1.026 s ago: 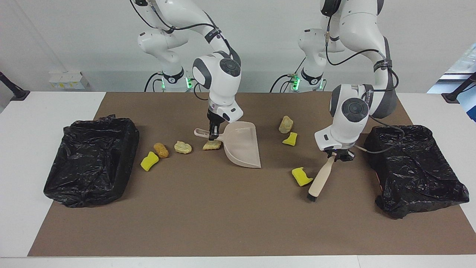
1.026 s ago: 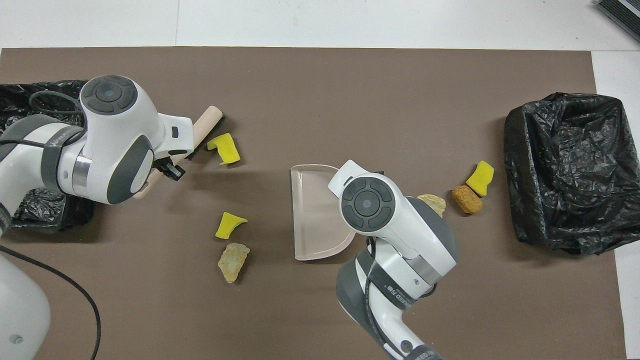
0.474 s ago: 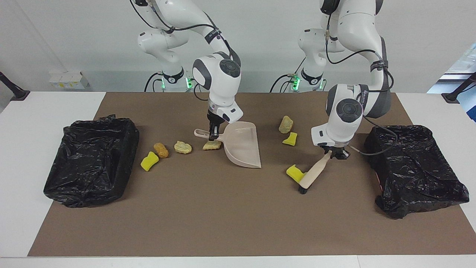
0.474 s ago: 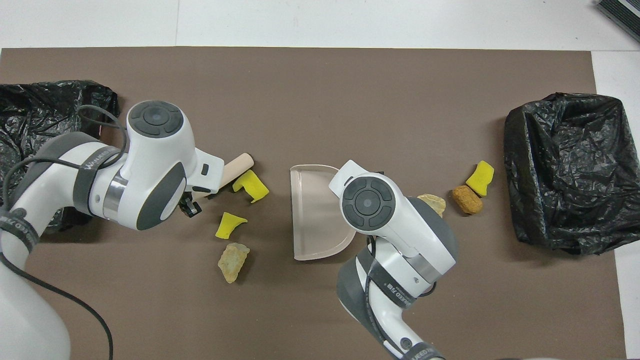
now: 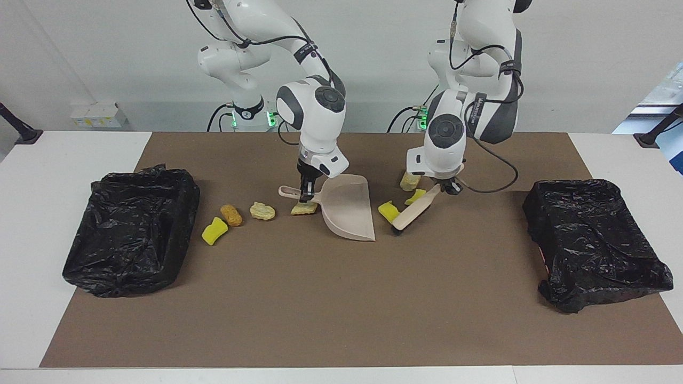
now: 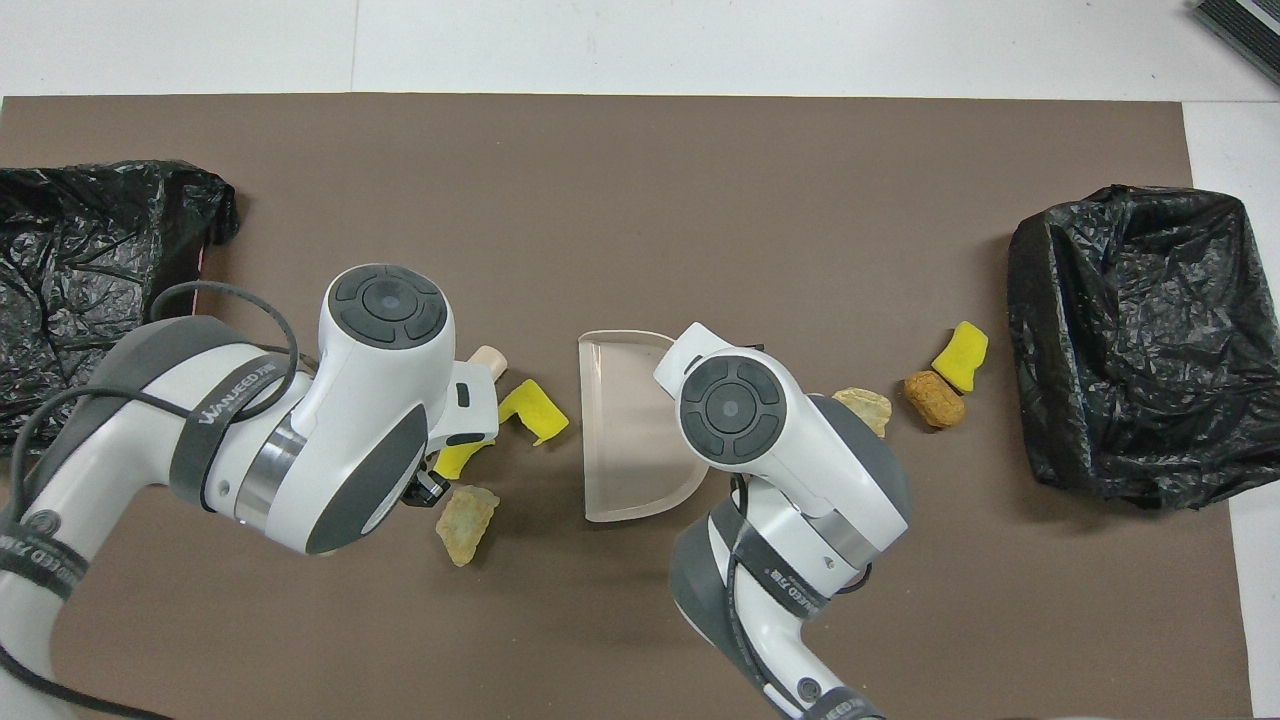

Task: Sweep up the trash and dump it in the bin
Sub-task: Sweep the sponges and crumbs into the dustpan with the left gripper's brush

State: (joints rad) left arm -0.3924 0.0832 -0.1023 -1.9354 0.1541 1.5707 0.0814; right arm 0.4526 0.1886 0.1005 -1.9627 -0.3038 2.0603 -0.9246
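My right gripper (image 5: 305, 193) is shut on the handle of the beige dustpan (image 5: 347, 209), which rests on the mat with its mouth toward the left arm's end. My left gripper (image 5: 447, 185) is shut on the brush (image 5: 415, 210), bristles just above the mat. A yellow sponge chunk (image 5: 388, 210) lies against the brush, just short of the dustpan's mouth. Another yellow chunk (image 5: 415, 197) and a tan lump (image 5: 410, 181) lie under my left hand. A tan lump (image 5: 303, 209) sits below the dustpan handle. Beside it lie a tan lump (image 5: 262, 211), an orange-brown lump (image 5: 231, 215) and a yellow chunk (image 5: 214, 231).
Two black-lined bins stand on the brown mat, one at the right arm's end (image 5: 130, 229) and one at the left arm's end (image 5: 595, 240). In the overhead view the dustpan (image 6: 620, 430) lies mid-mat, with the pushed sponge (image 6: 535, 410) beside its mouth.
My left arm has swept the brush toward the dustpan, pushing the yellow sponge chunk along the mat to near the pan's mouth. The right arm and the dustpan have stayed still.
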